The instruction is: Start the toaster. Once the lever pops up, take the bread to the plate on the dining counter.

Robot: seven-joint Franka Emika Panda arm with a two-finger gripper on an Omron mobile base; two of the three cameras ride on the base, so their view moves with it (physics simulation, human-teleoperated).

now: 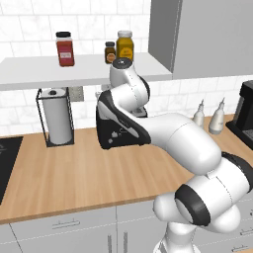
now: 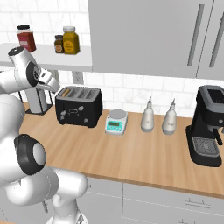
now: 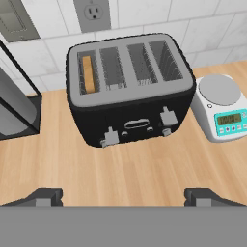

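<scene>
The black toaster (image 3: 130, 91) stands on the wood worktop against the tiled wall, its silvery slotted top facing up. The bread (image 3: 88, 73) sits upright in the leftmost slot, with just its golden edge showing. Two grey levers (image 3: 111, 137) stick out of the toaster's front. My gripper (image 3: 124, 198) hovers open above and in front of the toaster, apart from it, with nothing between its fingers. In the right base view the toaster (image 2: 78, 105) sits just right of my hand. In the left base view my arm hides most of the toaster (image 1: 111, 136). The plate and dining counter are out of view.
A paper towel roll in a black wire stand (image 1: 57, 116) is left of the toaster. A small white scale (image 2: 116, 121), two pale bottles (image 2: 148, 114) and a black coffee machine (image 2: 209, 127) stand to its right. A shelf with jars (image 1: 65, 48) hangs above.
</scene>
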